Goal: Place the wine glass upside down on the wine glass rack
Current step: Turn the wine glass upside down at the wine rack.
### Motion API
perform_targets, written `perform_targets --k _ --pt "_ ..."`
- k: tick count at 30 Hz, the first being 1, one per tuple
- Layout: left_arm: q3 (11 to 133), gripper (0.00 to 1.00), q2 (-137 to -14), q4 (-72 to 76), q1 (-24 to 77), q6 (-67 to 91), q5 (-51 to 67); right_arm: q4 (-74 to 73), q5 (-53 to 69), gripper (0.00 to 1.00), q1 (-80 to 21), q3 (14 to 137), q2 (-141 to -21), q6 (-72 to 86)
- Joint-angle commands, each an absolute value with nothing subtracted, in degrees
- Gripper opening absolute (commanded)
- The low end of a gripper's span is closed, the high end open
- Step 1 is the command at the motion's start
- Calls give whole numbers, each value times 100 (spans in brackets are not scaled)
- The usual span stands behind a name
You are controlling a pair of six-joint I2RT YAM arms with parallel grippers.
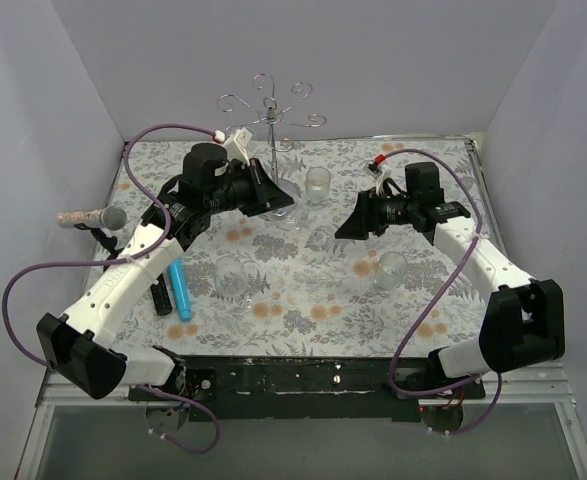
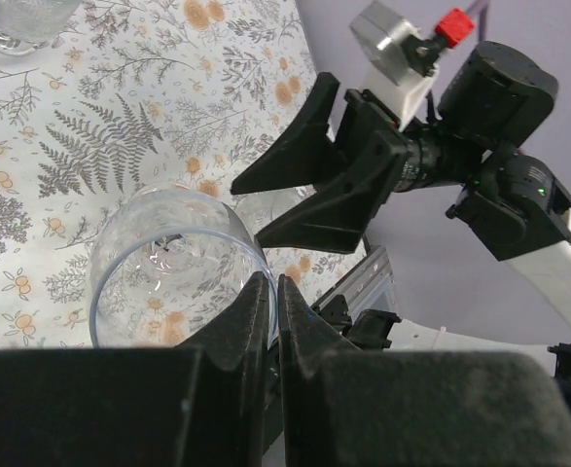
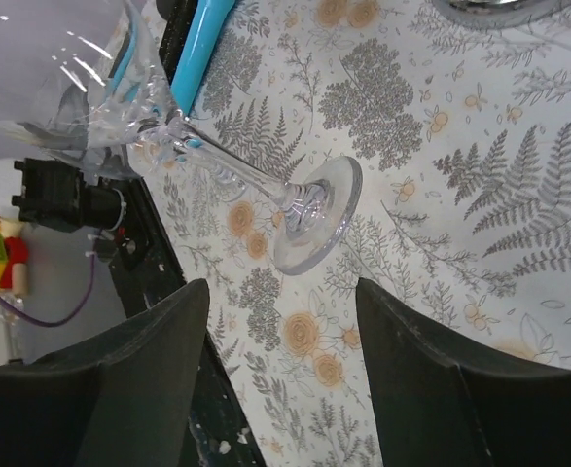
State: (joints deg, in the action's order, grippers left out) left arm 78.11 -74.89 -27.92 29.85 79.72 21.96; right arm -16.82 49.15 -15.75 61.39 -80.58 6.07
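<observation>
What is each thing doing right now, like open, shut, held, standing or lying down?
wine glass: held by its rim, tipped sideways, foot toward the right fingers.
left fingers: shut on the wine glass.
right fingers: open, holding nothing.
wine glass rack: standing upright, nothing hanging on it.
small glasses: standing on the table.
blue tube: lying flat.
microphone: lying down.

The clear glass [image 2: 159,263] hung tilted sideways, rim pinched in the left gripper [image 2: 273,297], with the silver rack [image 1: 271,108] upright just beyond.
</observation>
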Motion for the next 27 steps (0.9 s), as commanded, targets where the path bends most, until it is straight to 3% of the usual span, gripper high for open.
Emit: perform_targets --k 1,9,14,22,25,27 --pt "7910 0 -7321 -2320 3102 8033 2109 -828 5062 70 -1617 5740 -8165 2029" --pt "7840 0 -7313 -2136 3190 8095 2109 -458 5361 69 -1661 5590 -8428 2601" --pt "7813 0 -7295 -2127 3225 8103 2144 -273 5432 62 -1714 5581 -8622 2786" --pt "7691 0 -7216 -2048 3252 8147 2171 147 5537 33 -1740 5546 -8789 3006" --pt "7664 0 -7198 -2048 3252 8147 2197 307 5546 7 -1731 5458 -8780 3085" --pt "7638 0 -7181 -2048 3252 8147 2197 369 5528 1 -1731 5423 -8771 3085"
